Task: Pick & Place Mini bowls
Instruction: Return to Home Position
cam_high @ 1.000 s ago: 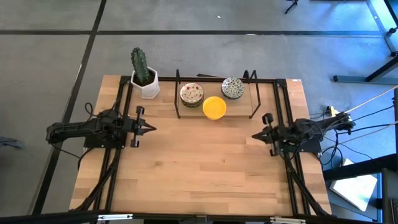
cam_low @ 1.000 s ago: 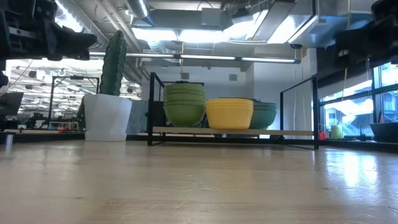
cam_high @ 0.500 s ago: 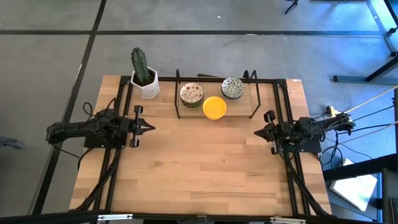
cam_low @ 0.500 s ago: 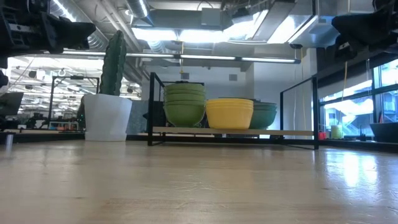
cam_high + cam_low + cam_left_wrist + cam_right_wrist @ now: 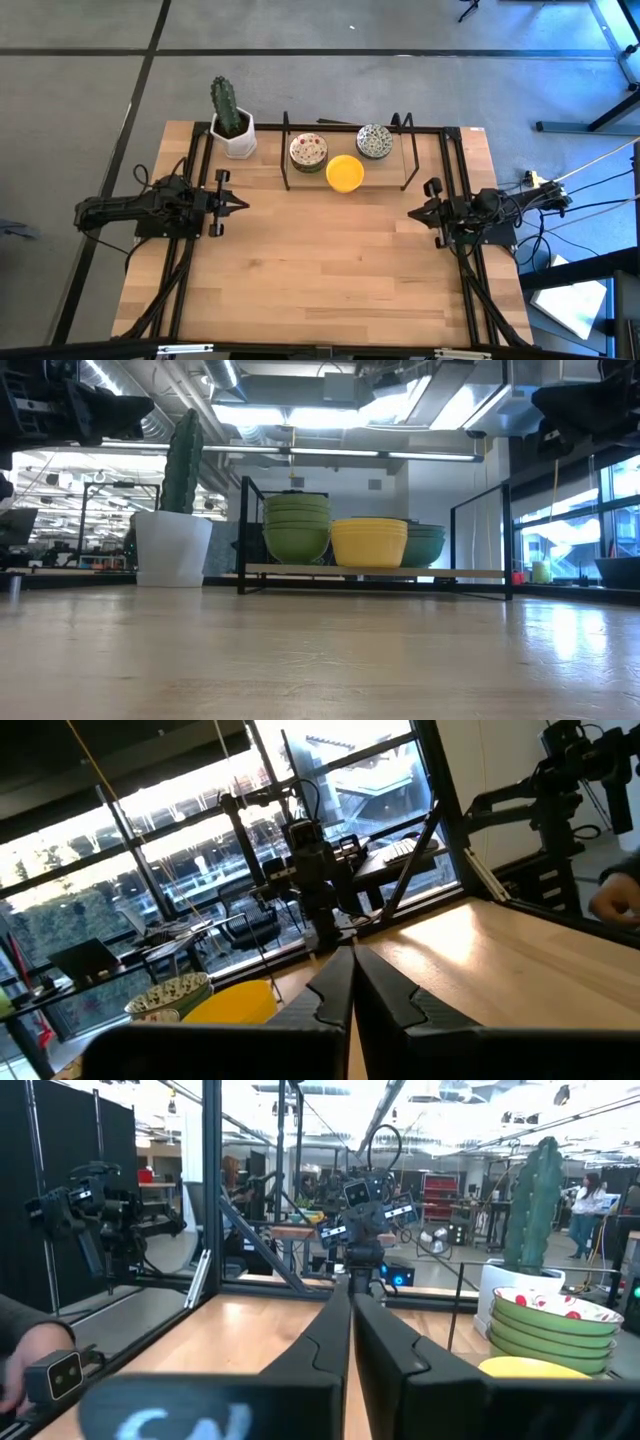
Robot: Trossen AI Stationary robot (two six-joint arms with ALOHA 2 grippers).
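Observation:
Three stacks of mini bowls stand by their bases on the low shelf of a black wire rack [image 5: 286,170] at the table's far side. They are a cream stack with red speckles [image 5: 308,151], a yellow stack [image 5: 345,172] and a grey-green patterned stack [image 5: 374,140]. In the low view the yellow stack [image 5: 369,542] is in the middle. My left gripper [image 5: 247,207] hovers shut near the table's left edge, pointing right. My right gripper [image 5: 409,217] hovers shut near the right edge, pointing left. Both are well clear of the bowls and hold nothing.
A white square pot with a cactus [image 5: 232,125] stands at the far left, beside the rack. Bare wooden table [image 5: 330,260] lies between the arms and toward the near edge. A person's hand [image 5: 25,1360] shows beyond the table's edge.
Both grippers have tipped their fingers a little upward without leaving their places. The bowls have not moved.

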